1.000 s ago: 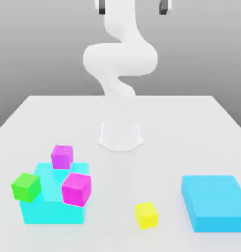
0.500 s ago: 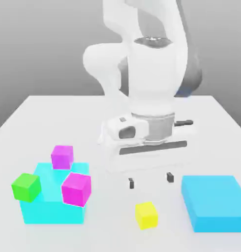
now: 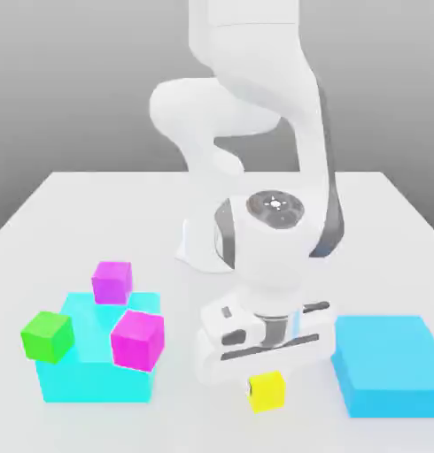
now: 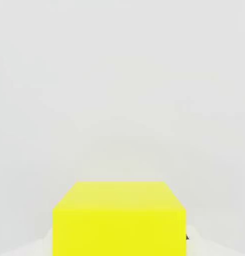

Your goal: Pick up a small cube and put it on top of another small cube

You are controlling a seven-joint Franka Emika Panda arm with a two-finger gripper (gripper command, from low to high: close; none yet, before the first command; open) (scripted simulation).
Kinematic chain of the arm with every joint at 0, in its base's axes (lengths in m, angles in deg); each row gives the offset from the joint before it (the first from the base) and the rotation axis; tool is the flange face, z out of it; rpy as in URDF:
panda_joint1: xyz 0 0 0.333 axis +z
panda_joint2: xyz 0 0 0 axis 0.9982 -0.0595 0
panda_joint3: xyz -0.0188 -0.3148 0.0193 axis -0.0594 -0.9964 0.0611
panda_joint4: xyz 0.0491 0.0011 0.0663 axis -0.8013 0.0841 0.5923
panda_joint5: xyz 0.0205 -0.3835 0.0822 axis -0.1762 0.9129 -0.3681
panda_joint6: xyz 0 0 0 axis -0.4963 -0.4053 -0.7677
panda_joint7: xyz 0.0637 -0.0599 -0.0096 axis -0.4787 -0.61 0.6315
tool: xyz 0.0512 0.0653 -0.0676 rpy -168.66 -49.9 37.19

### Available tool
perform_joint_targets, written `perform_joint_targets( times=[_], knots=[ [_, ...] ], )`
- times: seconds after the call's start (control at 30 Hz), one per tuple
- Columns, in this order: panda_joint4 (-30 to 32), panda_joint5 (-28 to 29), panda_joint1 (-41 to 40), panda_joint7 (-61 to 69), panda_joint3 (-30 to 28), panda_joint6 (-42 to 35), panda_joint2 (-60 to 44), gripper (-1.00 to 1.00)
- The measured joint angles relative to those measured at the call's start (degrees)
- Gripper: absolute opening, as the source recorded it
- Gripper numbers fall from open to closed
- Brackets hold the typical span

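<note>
Down from its place half a second ago, when its two fingertips hung well above the table, the gripper [image 3: 267, 376] now sits low over the small yellow cube [image 3: 266, 390], with the white hand body just behind and above the block in the exterior view. Whether the fingers are spread or closed cannot be told, since the hand body and the cube hide them. The yellow cube itself rests on the white table [image 3: 96, 212] at the spot it held before, toward the front edge, between the two cyan blocks.

That cube is plain, bright yellow and unmarked, the smallest block in the scene; in the hand view [image 4: 119, 220] its top face and one side face show, square-edged and evenly coloured.

By count: one yellow cube; two magenta cubes, one [image 3: 112, 282] on the back of the cyan block at the exterior view's left [image 3: 92, 376] and one [image 3: 137, 340] at its front right corner, tilted; one green cube [image 3: 47, 336] at that block's left edge; two cyan blocks, the second a flat slab [image 3: 389, 367] at the exterior view's right, near the yellow cube but apart from it. None of these has shifted.
</note>
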Motion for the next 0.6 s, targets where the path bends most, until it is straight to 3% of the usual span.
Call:
perform_joint_targets(
  times=[0.33, 0.6],
  knots=[
    [3.40, -4.53, -3.17, -0.06, 0.78, -13.53, 16.91, -1.00],
    [8.61, -2.58, -15.09, -16.43, -4.53, -24.42, 32.88, -1.00]
  ],
)
